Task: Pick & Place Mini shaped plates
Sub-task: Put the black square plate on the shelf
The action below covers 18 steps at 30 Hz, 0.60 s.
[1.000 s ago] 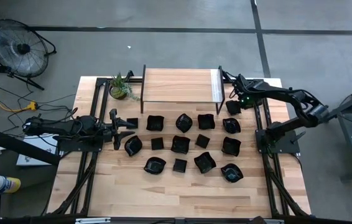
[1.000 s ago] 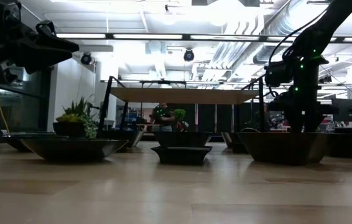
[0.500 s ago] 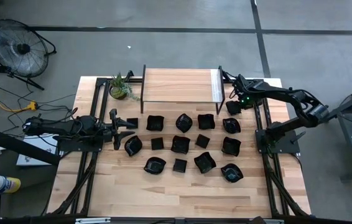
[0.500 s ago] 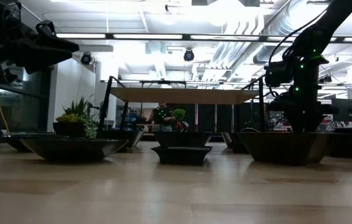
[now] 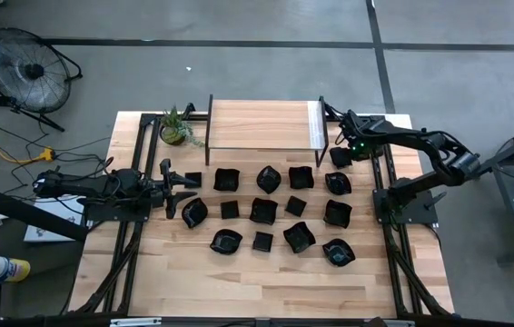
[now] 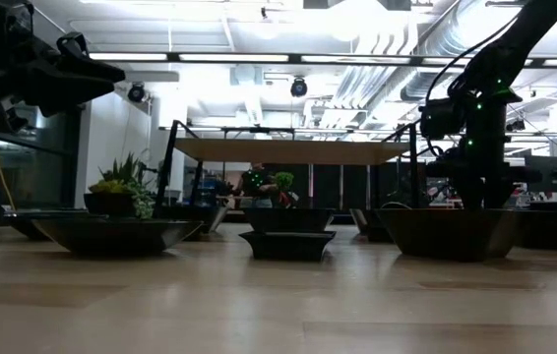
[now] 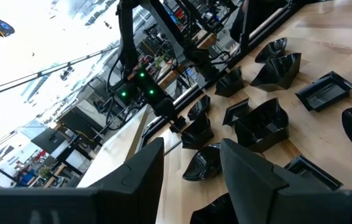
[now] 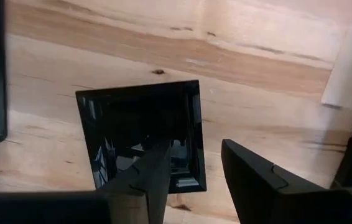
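Several small glossy black plates (image 5: 263, 209) of varied shapes sit in rows on their bases on the wooden table. My right gripper (image 5: 341, 150) is open and hangs over a square plate (image 5: 340, 158) at the far right of the rows. In the right wrist view, one finger (image 8: 151, 171) is above this square plate's (image 8: 138, 124) hollow. The other finger (image 8: 250, 177) is outside its edge. My left gripper (image 5: 187, 189) is open and level, at the left end of the rows. Its own view (image 7: 191, 152) looks across the plates. My right gripper comes at the square plate from above, its fingers on either side of one edge (image 8: 196, 143). I cannot tell whether either finger touches the plate, which lies flat on the table.
A raised wooden shelf (image 5: 261, 123) on dark legs stands at the table's far middle, just beside the right gripper. A small potted plant (image 5: 176, 127) is at the far left. Dark frame rails (image 5: 382, 182) run along both sides. Bare wood lies along the near edge (image 5: 266, 282).
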Each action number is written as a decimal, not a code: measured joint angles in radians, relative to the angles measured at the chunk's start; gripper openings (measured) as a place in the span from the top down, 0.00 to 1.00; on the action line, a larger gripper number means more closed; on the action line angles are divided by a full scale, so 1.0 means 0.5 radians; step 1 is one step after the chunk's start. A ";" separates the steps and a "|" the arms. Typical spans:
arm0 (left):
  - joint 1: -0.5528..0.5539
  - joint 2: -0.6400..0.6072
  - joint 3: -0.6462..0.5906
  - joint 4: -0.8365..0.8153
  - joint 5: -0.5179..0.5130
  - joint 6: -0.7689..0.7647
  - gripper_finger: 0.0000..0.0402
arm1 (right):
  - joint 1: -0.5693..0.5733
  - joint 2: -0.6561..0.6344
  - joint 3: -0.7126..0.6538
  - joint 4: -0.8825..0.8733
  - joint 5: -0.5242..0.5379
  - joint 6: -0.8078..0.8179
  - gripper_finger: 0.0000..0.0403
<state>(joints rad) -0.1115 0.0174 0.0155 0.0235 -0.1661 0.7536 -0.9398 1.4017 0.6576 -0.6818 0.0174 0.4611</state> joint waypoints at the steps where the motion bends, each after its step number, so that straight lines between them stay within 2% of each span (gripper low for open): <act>1: 0.000 0.000 0.000 0.000 0.000 0.000 0.62 | -0.001 0.000 -0.008 0.007 -0.002 -0.012 0.66; 18: 0.000 0.000 0.000 0.000 0.000 0.000 0.62 | -0.007 0.000 -0.038 0.095 0.019 -0.146 0.66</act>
<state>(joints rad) -0.1116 0.0174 0.0154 0.0235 -0.1659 0.7536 -0.9432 1.4017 0.6384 -0.6346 0.0271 0.3880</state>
